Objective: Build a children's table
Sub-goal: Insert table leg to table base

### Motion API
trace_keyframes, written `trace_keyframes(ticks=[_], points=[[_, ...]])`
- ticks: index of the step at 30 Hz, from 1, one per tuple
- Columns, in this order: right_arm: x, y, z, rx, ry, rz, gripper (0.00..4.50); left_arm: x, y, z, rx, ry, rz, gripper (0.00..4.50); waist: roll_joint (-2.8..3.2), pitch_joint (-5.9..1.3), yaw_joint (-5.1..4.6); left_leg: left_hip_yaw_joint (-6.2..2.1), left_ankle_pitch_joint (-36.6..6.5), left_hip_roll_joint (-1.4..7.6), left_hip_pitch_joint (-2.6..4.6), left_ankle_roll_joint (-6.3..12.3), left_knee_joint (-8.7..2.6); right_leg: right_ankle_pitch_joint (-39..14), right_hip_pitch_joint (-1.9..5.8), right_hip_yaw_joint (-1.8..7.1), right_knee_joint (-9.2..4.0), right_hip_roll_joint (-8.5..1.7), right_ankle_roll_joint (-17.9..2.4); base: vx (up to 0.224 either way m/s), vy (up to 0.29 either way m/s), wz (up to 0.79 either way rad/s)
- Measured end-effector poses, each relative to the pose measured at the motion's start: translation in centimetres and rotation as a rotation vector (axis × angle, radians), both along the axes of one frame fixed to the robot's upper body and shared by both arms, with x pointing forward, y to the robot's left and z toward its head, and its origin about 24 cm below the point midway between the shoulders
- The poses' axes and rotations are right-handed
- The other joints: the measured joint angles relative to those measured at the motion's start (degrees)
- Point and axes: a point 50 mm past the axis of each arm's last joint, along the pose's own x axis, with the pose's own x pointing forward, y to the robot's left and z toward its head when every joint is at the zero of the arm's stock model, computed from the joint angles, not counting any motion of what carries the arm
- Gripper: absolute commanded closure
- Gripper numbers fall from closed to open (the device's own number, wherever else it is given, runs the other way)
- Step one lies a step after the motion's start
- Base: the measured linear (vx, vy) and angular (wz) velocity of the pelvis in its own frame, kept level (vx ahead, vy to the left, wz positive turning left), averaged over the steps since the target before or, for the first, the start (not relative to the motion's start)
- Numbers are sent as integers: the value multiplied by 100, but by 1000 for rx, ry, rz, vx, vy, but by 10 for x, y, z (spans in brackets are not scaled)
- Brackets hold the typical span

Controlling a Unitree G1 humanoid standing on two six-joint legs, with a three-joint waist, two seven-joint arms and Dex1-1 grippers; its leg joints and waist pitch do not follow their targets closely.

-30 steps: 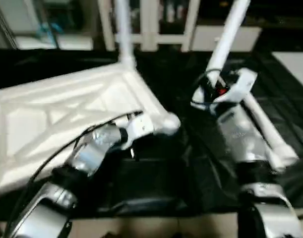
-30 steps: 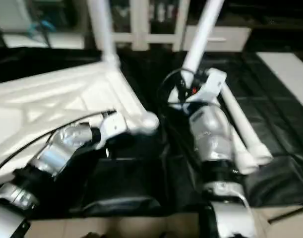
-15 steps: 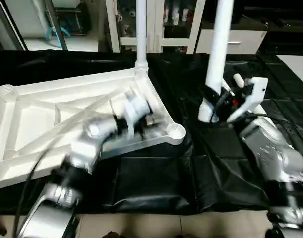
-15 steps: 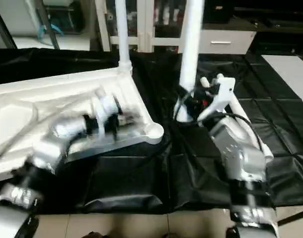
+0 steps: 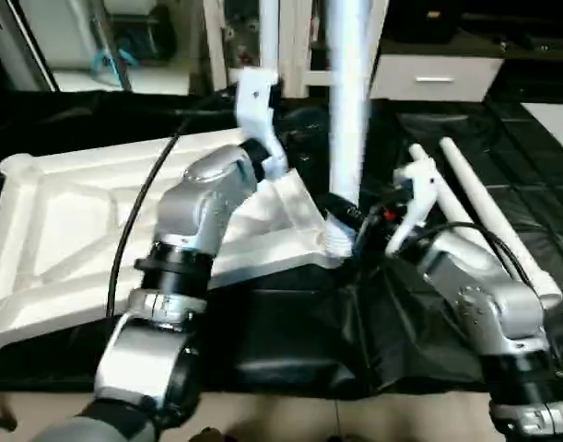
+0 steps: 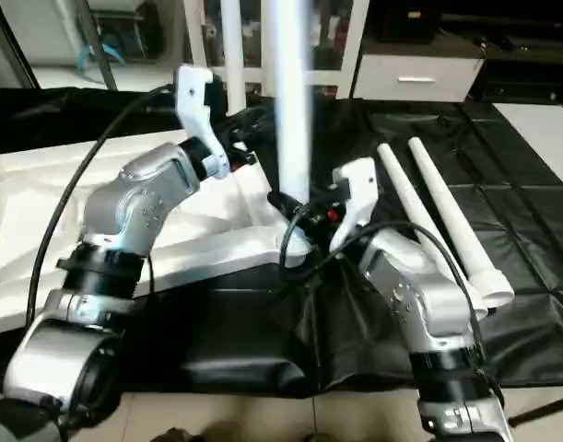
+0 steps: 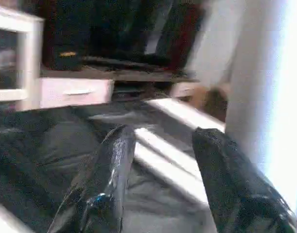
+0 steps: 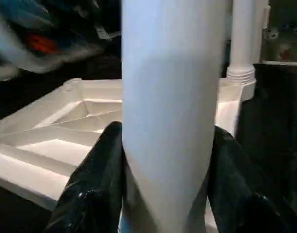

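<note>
Black fingers (image 8: 97, 194) of the right gripper (image 8: 163, 194) are clamped on a white tube leg (image 6: 288, 120), which is held upright at the near corner socket of the upturned white plastic tabletop (image 5: 60, 230). The left gripper (image 7: 163, 179) is seen empty, its fingers parted. Another leg (image 6: 231, 37) is planted at the far corner. Two loose legs (image 6: 442, 216) are laid on the black-draped work table (image 6: 539, 239)

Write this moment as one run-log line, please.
right gripper: shut on leg at near corner socket | left gripper: open | spare legs: two
</note>
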Motion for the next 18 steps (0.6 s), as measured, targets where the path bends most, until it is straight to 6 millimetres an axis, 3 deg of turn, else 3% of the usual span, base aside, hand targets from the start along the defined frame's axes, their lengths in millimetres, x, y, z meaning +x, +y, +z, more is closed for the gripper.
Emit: trace_keyframes(ticks=[2, 4, 9, 11, 18], points=[[2, 0, 1, -8, 1, -15, 264, -12, -13, 15, -24, -62, -91, 216, 0, -1, 47, 3, 0, -1, 3, 8, 1, -1, 2, 3, -1, -1, 0, 0, 0, 0], [2, -1, -1, -15, 12, -16, 264, -11, -13, 17, 4, -104, -72, 216, 2, -2, 55, 5, 1, -1, 13, 7, 1, 0, 6, 6, 4, 1, 1, 0, 0, 0], [3, -4, -6, -47, 28, -13, 264, 1, 7, -8, 92, -36, 65, 216, -3, 1, -34, -1, 2, 1, 12, -12, 6, 8, 8, 5, 9, 3, 7, 0, 0, 0], [3, -4, -6, -50, 29, -5, 264, 4, 11, -11, 105, -27, 113, 216, -3, 1, -41, -1, 2, -1, 8, -11, 11, 9, 9, 8, 8, 3, 6, 0, 0, 0], [3, -11, -2, -21, 43, 20, 264, 19, 56, -13, 230, -118, 315, 216, -4, 1, -57, -4, 6, -1, 6, -1, 12, 9, 9, 4, 8, 2, 5, 0, 0, 0]])
